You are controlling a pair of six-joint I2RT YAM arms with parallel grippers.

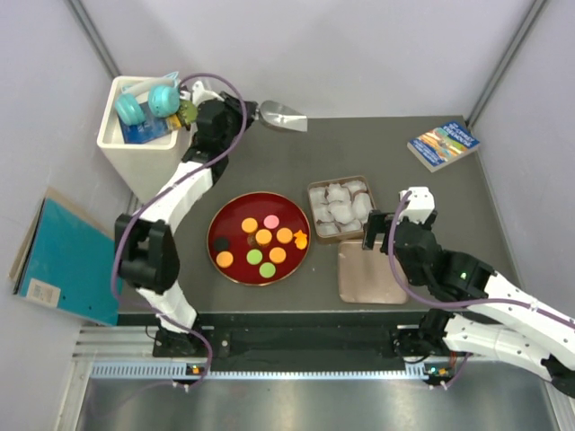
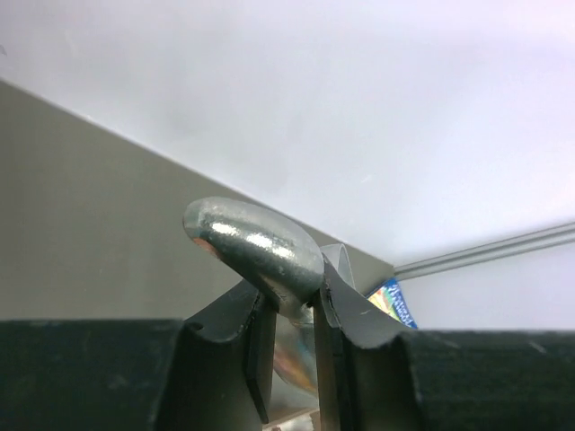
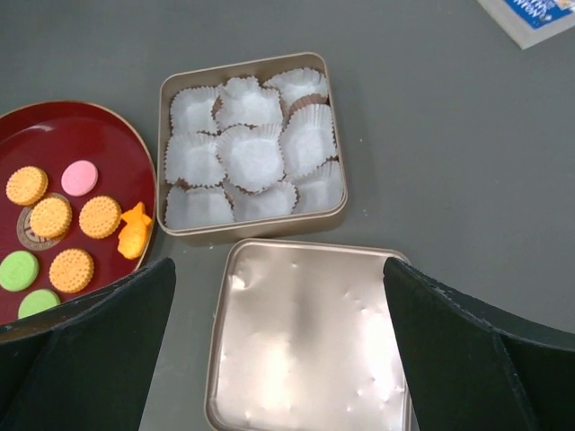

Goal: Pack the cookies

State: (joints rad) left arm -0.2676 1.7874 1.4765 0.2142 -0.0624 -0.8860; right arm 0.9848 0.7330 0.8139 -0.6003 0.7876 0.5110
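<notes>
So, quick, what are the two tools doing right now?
Left tool: shut on the metal scoop.
Right tool: open, holding nothing, above the tin lid.

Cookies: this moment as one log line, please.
left gripper shut on scoop | right gripper open near lid | cookies on plate | tin without cookies
</notes>
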